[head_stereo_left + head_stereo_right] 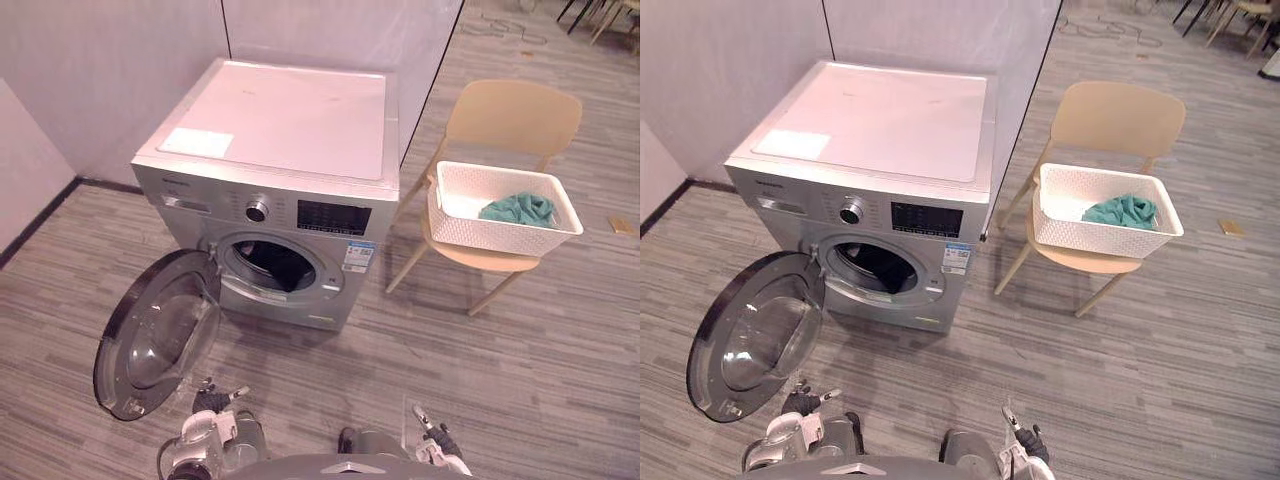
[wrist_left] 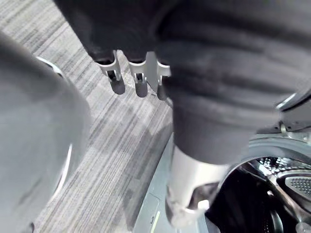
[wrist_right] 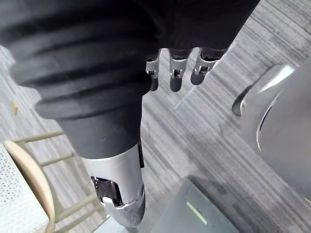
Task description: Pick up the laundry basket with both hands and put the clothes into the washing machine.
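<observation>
While the laundry basket sits on the chair, the left hand and right hand hang with fingers relaxed, empty.

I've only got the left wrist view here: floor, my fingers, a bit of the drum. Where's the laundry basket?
Observer: The white laundry basket sits on the seat of a beige chair, to the right of the washing machine.
Operator: Anything in it to load?
Observer: A teal garment lies bunched at the basket's right end.
</observation>
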Controlling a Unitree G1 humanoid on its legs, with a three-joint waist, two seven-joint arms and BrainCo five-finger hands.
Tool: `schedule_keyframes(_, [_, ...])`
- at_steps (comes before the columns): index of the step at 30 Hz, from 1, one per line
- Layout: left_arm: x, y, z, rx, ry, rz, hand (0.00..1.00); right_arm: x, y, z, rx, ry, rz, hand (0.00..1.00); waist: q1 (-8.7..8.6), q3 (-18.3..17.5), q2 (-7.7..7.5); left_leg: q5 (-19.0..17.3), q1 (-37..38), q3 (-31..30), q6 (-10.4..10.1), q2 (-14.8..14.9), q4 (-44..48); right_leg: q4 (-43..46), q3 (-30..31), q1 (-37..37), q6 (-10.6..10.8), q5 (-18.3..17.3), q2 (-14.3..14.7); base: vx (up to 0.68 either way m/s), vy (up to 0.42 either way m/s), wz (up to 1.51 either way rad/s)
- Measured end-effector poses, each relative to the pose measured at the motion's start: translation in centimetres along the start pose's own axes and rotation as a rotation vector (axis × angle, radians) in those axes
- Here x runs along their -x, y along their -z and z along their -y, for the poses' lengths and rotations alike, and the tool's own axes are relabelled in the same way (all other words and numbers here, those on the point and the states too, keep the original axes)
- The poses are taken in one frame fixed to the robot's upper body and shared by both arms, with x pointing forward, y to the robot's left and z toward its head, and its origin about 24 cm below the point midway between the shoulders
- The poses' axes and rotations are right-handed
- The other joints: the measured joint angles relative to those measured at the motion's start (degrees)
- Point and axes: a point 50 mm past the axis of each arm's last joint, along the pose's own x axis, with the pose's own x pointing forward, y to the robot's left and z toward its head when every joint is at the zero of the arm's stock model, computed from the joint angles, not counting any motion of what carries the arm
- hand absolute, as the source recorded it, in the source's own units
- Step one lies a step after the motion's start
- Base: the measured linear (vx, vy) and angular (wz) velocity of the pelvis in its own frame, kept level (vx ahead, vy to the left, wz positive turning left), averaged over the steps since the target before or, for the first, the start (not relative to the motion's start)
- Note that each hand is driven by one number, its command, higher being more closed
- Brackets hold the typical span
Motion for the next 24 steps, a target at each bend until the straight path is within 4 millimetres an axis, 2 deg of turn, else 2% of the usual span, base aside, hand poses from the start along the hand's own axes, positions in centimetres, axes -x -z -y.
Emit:
schedule_keyframes(2, [0.1,0.9,-0.1,-0.024,0.0,-0.032,0.0,0.0,0.5,0.3,0.011,0.003,-0.028,0.0,-0.05,-2.15,-0.34,0.17,1.85,0.63,0.73,-2.61,-4.66,-3.3,4.24,-0.14,0.73,1.87,-0.15,-0.08,0.21,-0.65])
schedule_keyframes(3, [0.2,1.7,-0.8,-0.062,-0.009,-0.057,0.0,-0.1,0.8,-0.1,0.021,-0.004,-0.047,0.0,-0.22,-4.39,-2.05,1.62,4.86,1.98,1.51,-6.12,-13.55,-8.64,9.22,0.17,0.57,3.82,-0.83,-0.05,0.193,-0.84])
schedule_keyframes(5, [0.2,1.9,-0.7,-0.128,0.015,-0.067,0.0,-0.1,0.9,-0.3,0.043,-0.01,-0.055,0.0,-1.35,-5.93,-2.09,3.71,7.46,2.56,1.4,-8.71,-22.03,-14.31,12.19,0.1,-0.02,5.39,-1.42,-0.01,0.163,-0.59])
schedule_keyframes(9, [0.0,0.8,0.7,-0.264,0.09,-0.027,0.0,-0.2,1.3,-0.3,0.062,-0.006,-0.085,0.0,-2.86,-5.27,-2.84,4.83,8.12,2.52,1.13,-11.25,-27.77,-17.93,14.84,-1.53,-0.78,7.18,-2.32,0.01,0.115,-0.27])
schedule_keyframes(12, [-0.2,-0.4,1.8,-0.321,0.136,0.018,0.0,-0.4,1.0,-1.0,0.093,-0.026,-0.077,0.0,-3.19,-2.6,-3.55,4.78,9.36,4.23,1.24,-12.57,-27.41,-12.49,15.01,-4.46,-1.86,6.51,-3.18,0.04,0.065,-0.51])
schedule_keyframes(13, [-0.2,-0.6,1.9,-0.321,0.138,0.021,0.0,-0.4,0.9,-1.2,0.098,-0.033,-0.073,0.0,-3.22,-1.9,-3.65,4.72,9.78,4.65,1.35,-12.54,-27.24,-10.95,14.91,-5.09,-2.25,6.25,-3.35,0.02,0.007,-0.69])
schedule_keyframes(15, [-0.3,-0.7,1.9,-0.319,0.138,0.023,0.0,-0.4,0.9,-1.7,0.108,-0.052,-0.07,0.0,-4.07,-0.43,-4.35,4.65,11.2,6.4,1.49,-12.42,-26.47,-4.4,14.63,-7.36,-4.43,7.11,-3.57,0.02,-0.054,-0.66])
schedule_keyframes(16, [-0.3,-0.7,1.6,-0.312,0.128,0.018,0.0,-0.6,0.6,-2.3,0.116,-0.071,-0.061,0.0,-4.08,0.55,-3.8,5.43,11.68,9.02,2.59,-10.7,-24.14,3.32,14.16,-10.6,-3.13,8.03,-2.31,0.03,-0.107,-0.76])
schedule_keyframes(17, [-0.4,-0.6,1.2,-0.299,0.115,0.01,0.0,-0.5,0.6,-2.3,0.118,-0.075,-0.06,0.0,-4.08,0.84,-4.08,5.49,12.44,10.76,2.68,-9.3,-22.28,8.26,14.02,-12.38,-2.7,8.45,-0.95,0.08,-0.146,-0.92])
schedule_keyframes(18, [-0.4,-0.3,0.4,-0.282,0.091,-0.005,0.0,-0.3,1.0,-1.9,0.131,-0.071,-0.07,0.0,-4.6,1.24,-4.76,4.81,14.58,11.86,2.13,-9.11,-21.5,9.69,13.16,-11.86,-1.19,8.1,-0.19,0.16,-0.091,-1.14])
schedule_keyframes(19, [-0.4,0.0,0.3,-0.259,0.084,-0.023,0.0,-0.2,1.2,-2.2,0.142,-0.086,-0.071,0.0,-4.16,1.03,-4.75,4.17,15.25,11.87,1.63,-8.75,-21.57,6.17,13.09,-10.76,-0.88,7.51,0.82,0.18,-0.081,-1.15])
schedule_keyframes(20, [-0.4,0.0,0.3,-0.246,0.079,-0.024,0.0,-0.4,0.8,-2.5,0.143,-0.095,-0.059,0.0,-4.04,0.74,-4.35,4.19,15.04,12.76,1.66,-8.33,-21.46,3.88,13.16,-10.61,-1.0,7.19,1.31,0.2,-0.082,-1.39])
schedule_keyframes(21, [-0.5,-0.3,0.4,-0.234,0.078,-0.021,0.0,-0.8,-0.2,-3.8,0.13,-0.12,-0.03,0.0,-4.32,1.41,-3.65,4.17,14.95,15.52,1.9,-6.98,-21.59,2.73,12.11,-11.65,-2.03,5.11,1.15,0.13,-0.106,-0.98])
schedule_keyframes(22, [-0.6,-0.6,0.6,-0.234,0.079,-0.016,0.0,-0.9,-0.6,-3.8,0.11,-0.114,-0.018,0.0,-4.95,1.98,-3.29,4.06,15.02,16.25,1.64,-6.15,-21.64,4.03,10.72,-12.76,-3.59,4.6,0.91,0.14,-0.144,-0.97])
schedule_keyframes(23, [-0.6,-0.9,0.8,-0.234,0.085,-0.009,0.0,-1.1,-1.1,-3.8,0.066,-0.096,-0.004,0.0,-4.93,2.8,-2.29,3.11,16.41,17.85,-0.44,-4.54,-21.8,4.89,8.81,-14.01,-4.02,4.36,-0.17,0.16,-0.152,-0.82])
schedule_keyframes(24, [-0.5,-0.4,0.7,-0.238,0.084,-0.024,0.0,-1.1,-1.1,-3.0,0.046,-0.066,-0.008,0.0,-4.57,3.22,-1.42,2.02,18.76,18.85,-2.15,-3.09,-21.93,3.11,7.64,-13.99,-3.55,4.82,-1.46,0.23,-0.183,-0.83])
